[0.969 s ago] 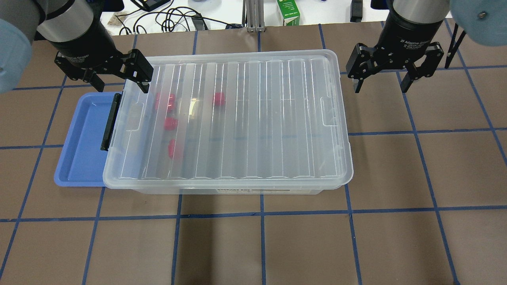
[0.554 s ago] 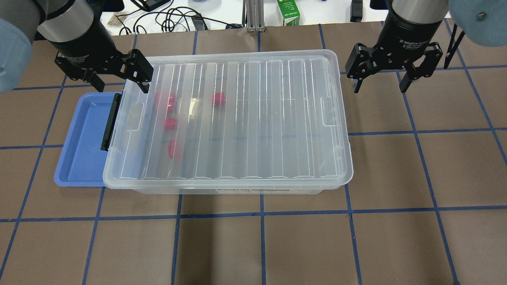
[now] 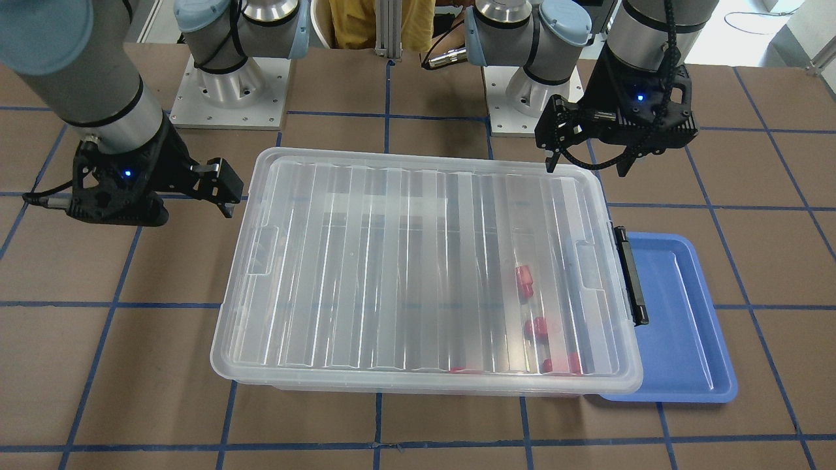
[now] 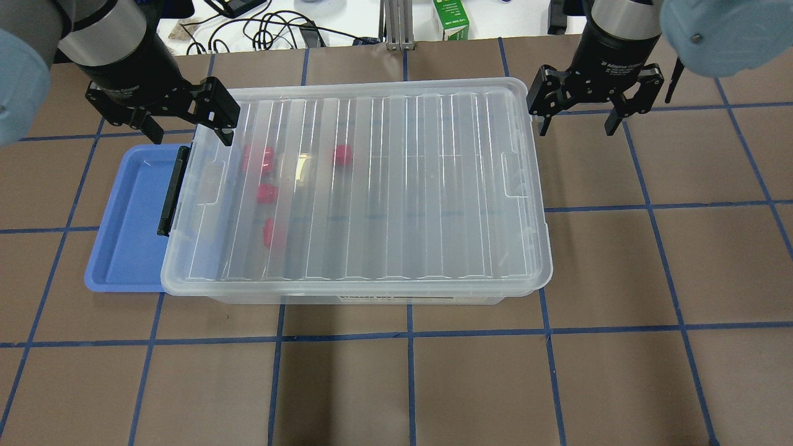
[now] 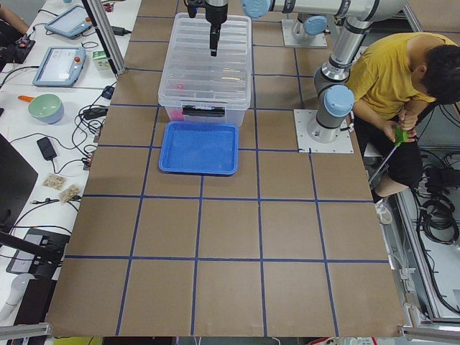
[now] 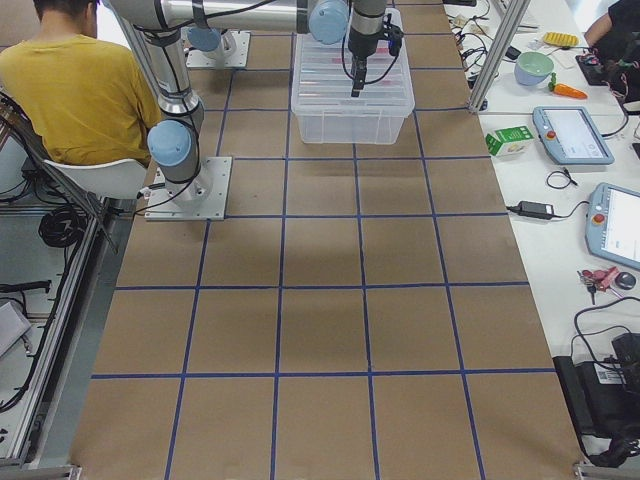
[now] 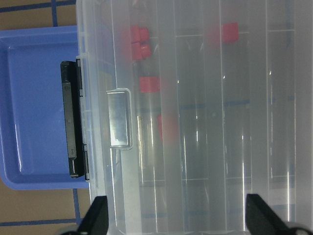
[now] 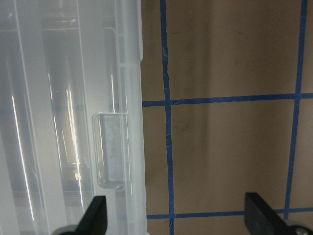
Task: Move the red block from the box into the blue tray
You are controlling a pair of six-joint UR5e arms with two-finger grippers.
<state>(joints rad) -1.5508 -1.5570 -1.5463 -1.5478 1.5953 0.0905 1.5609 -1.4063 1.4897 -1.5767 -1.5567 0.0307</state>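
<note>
The clear box [image 4: 359, 186] stands mid-table with its ribbed lid shut and the black latch [image 4: 172, 189] on its left end. Several red blocks [image 4: 267, 194] show through the lid near that end; they also show in the left wrist view [image 7: 139, 35]. The blue tray [image 4: 127, 223] lies at the box's left end, partly under it, with nothing in it. My left gripper [image 4: 189, 133] is open and empty above the box's far left corner. My right gripper [image 4: 576, 129] is open and empty just beyond the box's far right corner, over the table.
A green carton [image 4: 451, 18] and cables [image 4: 266, 28] lie past the table's back edge. A person in a yellow shirt [image 5: 392, 79] sits beside the robot bases [image 3: 228, 85]. Tablets and a bowl [image 5: 44, 108] lie on the side bench.
My right gripper has moved left and a little back, closer to the box's far right corner, still open. The left arm, the box and the blocks have not moved.
</note>
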